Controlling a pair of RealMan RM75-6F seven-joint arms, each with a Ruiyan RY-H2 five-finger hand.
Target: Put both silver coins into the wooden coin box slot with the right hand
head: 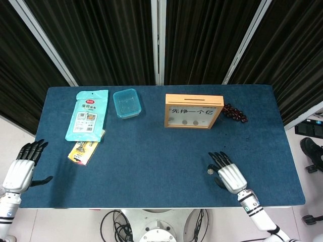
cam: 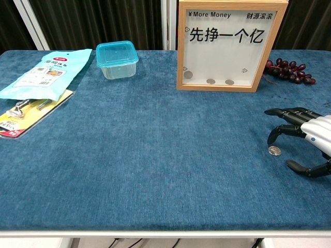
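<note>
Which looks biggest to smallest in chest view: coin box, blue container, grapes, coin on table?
1. wooden coin box
2. blue plastic container
3. grapes, somewhat smaller than the container
4. silver coin, by far the smallest, though nearest the camera

Coin (cam: 274, 150): small, silver, flat on the blue cloth, lower right of chest view; only one loose coin visible. Box (cam: 227, 44): wood frame, upright, clear front with white printed backing, upper centre-right; three coins sit along its bottom inside. Slot (head: 194, 97) in top edge, seen from head view.
</note>
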